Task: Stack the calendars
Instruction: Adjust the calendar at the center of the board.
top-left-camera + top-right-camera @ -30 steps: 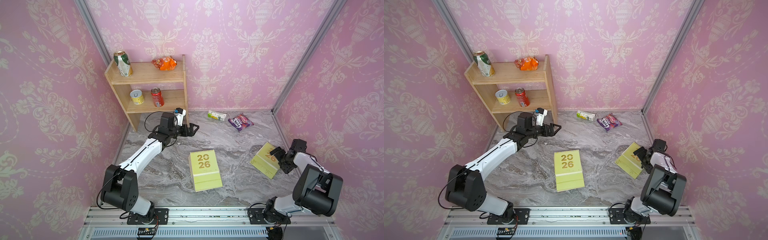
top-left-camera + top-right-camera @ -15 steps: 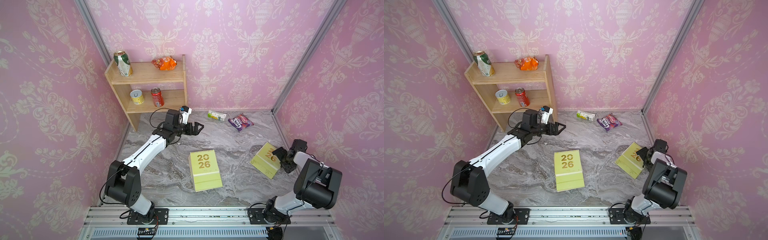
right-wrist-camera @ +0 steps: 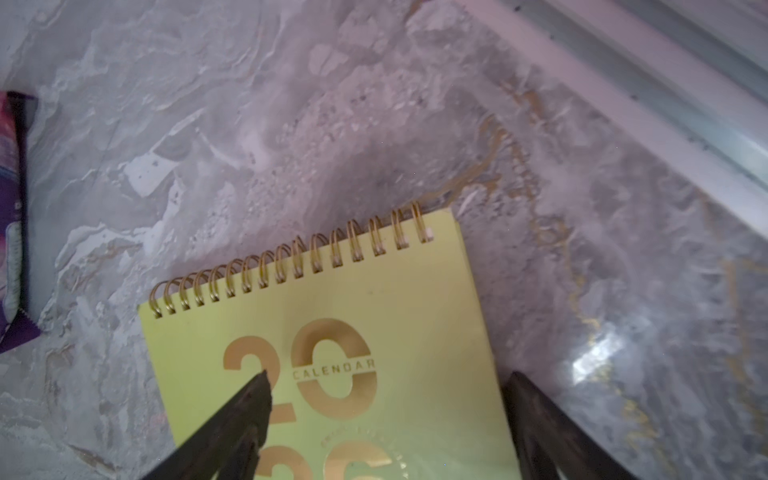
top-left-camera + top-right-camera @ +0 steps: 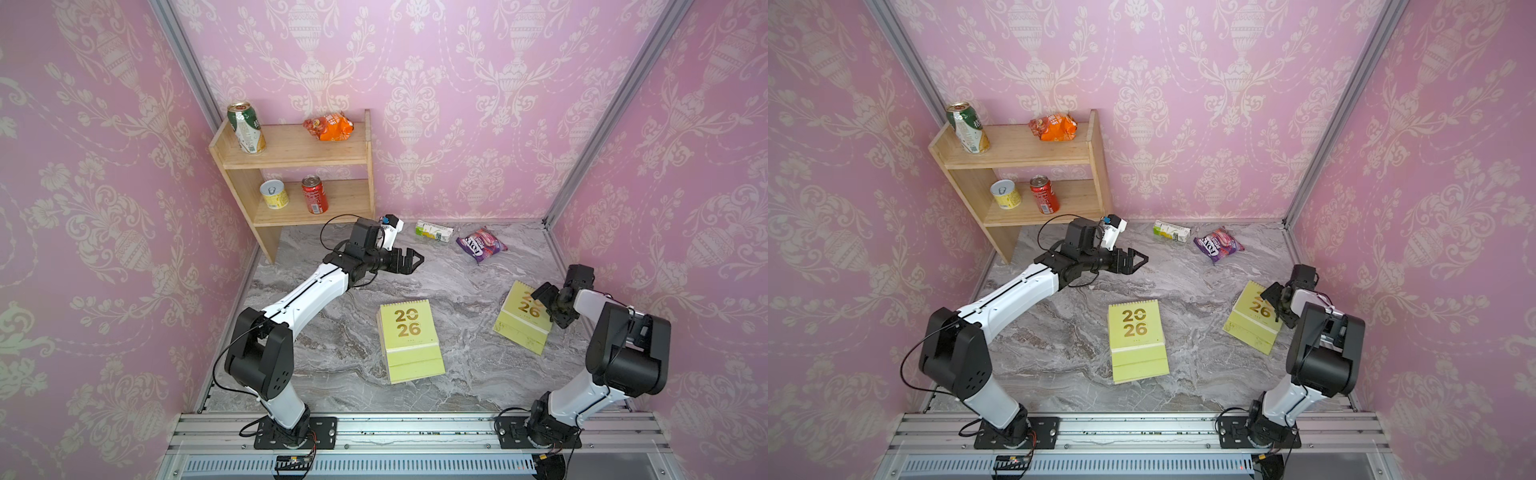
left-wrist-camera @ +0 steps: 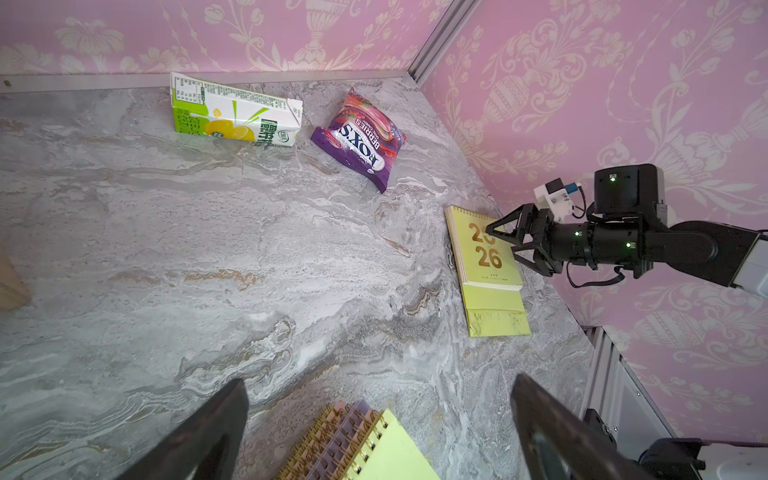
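A stack of calendars [image 4: 409, 338] lies mid-table with a yellow-green "2026" cover on top. In the left wrist view its gold spirals show peach, lilac and yellow-green layers [image 5: 357, 444]. A single yellow-green calendar [image 4: 521, 322] [image 4: 1250, 324] [image 3: 332, 353] lies flat at the right. My right gripper [image 4: 549, 307] [image 3: 388, 375] is low over its spiral end and open, with one finger [image 3: 249, 399] above the cover and the other past its side edge. My left gripper [image 4: 411, 259] [image 5: 378, 380] hovers open and empty behind the stack.
A green-white carton [image 4: 434, 230] and a purple snack packet [image 4: 482, 245] lie near the back wall. A wooden shelf [image 4: 299, 166] with cans and an orange packet stands at the back left. The side wall runs close beside the right calendar.
My left gripper has swung right, away from the shelf toward the table's middle. The right gripper stays over the right calendar, but both have shifted toward the back and a little left.
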Controlling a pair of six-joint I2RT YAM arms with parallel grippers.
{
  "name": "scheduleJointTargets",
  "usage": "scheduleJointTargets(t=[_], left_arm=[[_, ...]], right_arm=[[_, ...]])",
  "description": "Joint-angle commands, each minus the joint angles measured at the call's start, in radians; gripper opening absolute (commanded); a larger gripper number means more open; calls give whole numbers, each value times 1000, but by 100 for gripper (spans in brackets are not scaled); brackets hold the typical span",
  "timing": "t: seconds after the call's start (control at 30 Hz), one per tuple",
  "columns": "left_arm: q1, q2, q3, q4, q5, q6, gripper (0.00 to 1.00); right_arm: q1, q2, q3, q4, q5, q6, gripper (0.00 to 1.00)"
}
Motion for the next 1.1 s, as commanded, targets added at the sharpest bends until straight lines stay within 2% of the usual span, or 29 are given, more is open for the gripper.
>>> scheduleJointTargets(t=[0.0, 0.33, 0.83, 1.07], left_arm=[[-34, 35, 60, -39, -20, 30, 99], [-155, 221, 225, -63, 2, -48, 99], [-301, 542, 503, -133, -17, -211, 99], [-342, 698, 714, -313, -74, -201, 98]], right_arm=[[36, 21, -1, -60, -46, 0, 89], [150, 57, 29, -51, -117, 32, 89], [188, -22, -48, -79, -181, 26, 89], [189, -72, -110, -69, -212, 27, 89]])
